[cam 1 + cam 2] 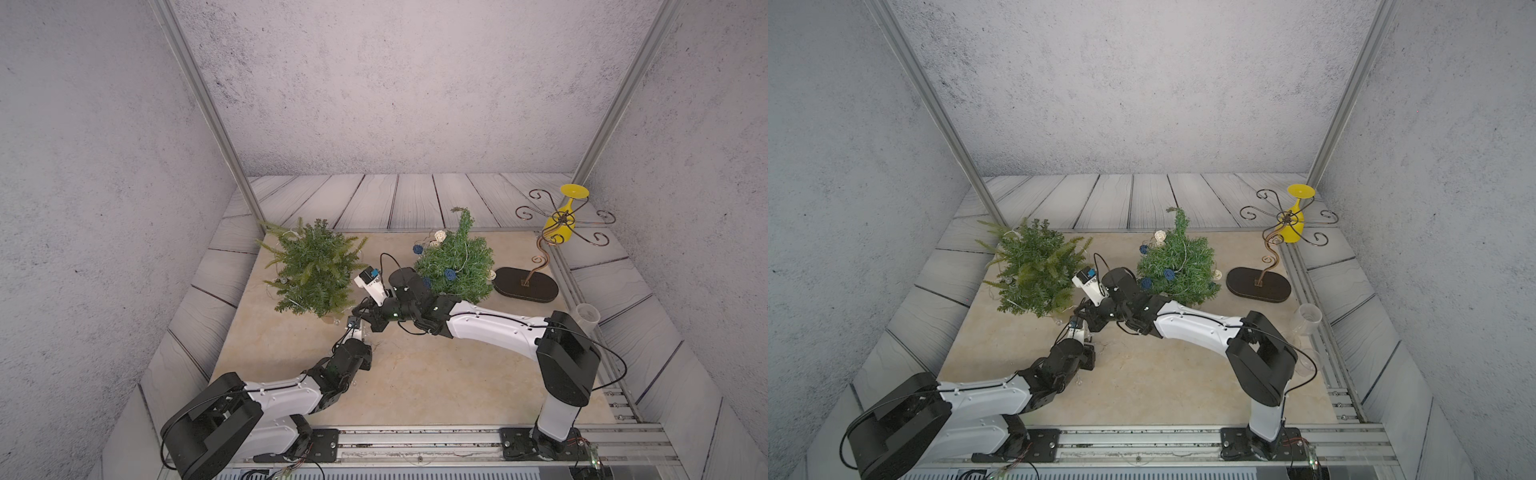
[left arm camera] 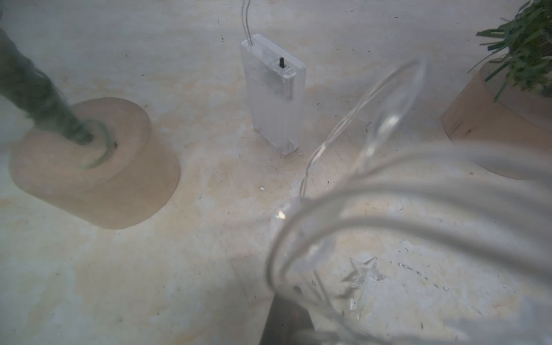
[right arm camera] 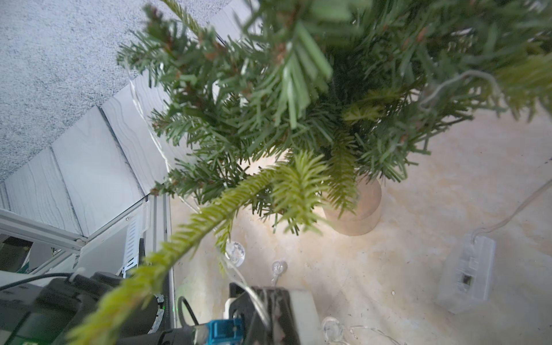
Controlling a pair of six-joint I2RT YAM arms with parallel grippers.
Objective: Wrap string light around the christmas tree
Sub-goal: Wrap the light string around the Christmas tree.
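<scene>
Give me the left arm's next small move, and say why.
Probably lift the left gripper, shut and apparently pinching the string light, toward the lower branches of the tree. Loose wire and bulbs lie on the table by the battery box, so the strand needs raising before it can wrap.

On the tabletop [image 1: 415, 374] a tree [image 1: 313, 270] stands at the left, and a second tree [image 1: 457, 262] stands to its right. A battery box [image 2: 274, 95] lies on the tabletop between their two bases. Right of the second tree is a stand [image 1: 525, 286] with a glass [image 1: 561, 220] hanging on it, and a cup [image 1: 586, 318] sits nearer me by the right edge. My left end effector [image 1: 359, 330] and right end effector [image 1: 360, 311] meet just before the tree, where the string light [image 3: 235, 252] trails onto the tabletop.
</scene>
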